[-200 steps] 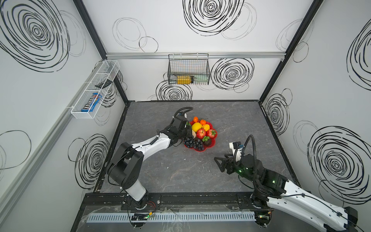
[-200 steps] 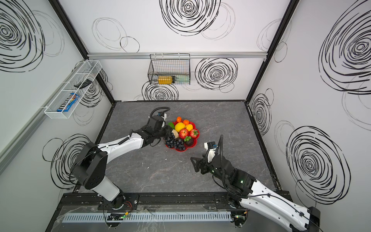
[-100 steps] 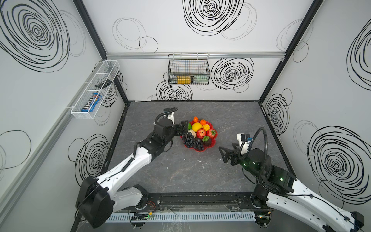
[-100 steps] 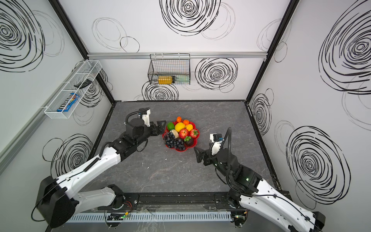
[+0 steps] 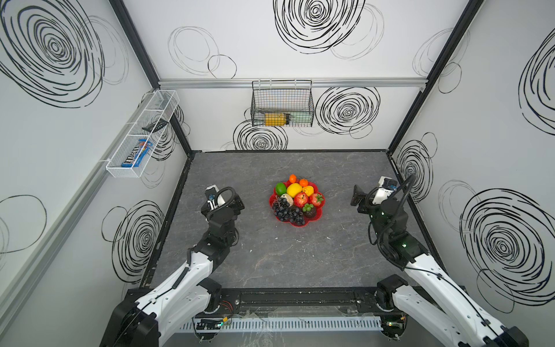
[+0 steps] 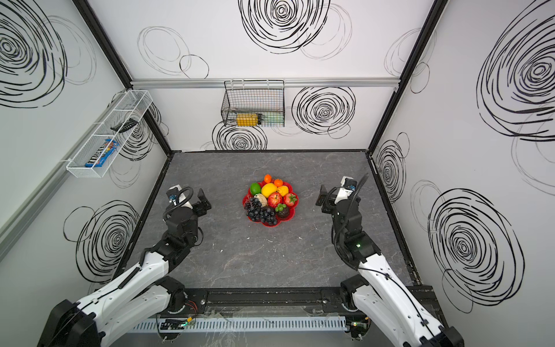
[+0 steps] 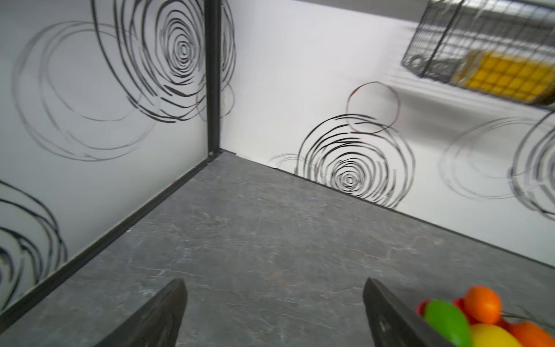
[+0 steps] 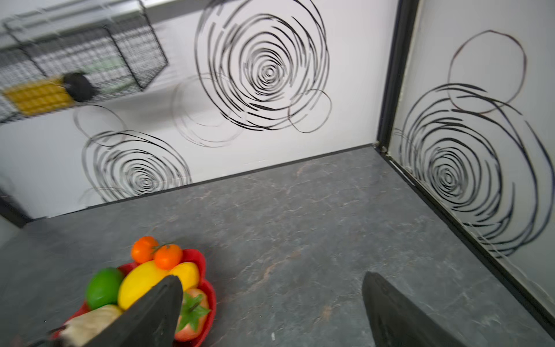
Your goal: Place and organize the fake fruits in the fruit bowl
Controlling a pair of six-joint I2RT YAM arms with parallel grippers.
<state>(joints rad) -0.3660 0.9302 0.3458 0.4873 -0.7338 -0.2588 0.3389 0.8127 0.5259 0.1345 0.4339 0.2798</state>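
The fruit bowl, a red scalloped dish, sits mid-table in both top views. The fake fruits fill it: dark grape bunch, red apple, lemon, green fruit, strawberry, oranges. My left gripper hovers left of the bowl, open and empty; in its wrist view bare table lies between the jaws, with an orange off to the side. My right gripper hangs right of the bowl, open and empty, the strawberry beside one finger.
A black wire basket on the back wall holds a yellow-labelled bottle. A white wire basket on the left wall holds a blue candy packet. Walls enclose the table on three sides.
My left gripper has drawn back from the bowl's left edge toward the left wall and opened. The right arm has swung right, away from the bowl.
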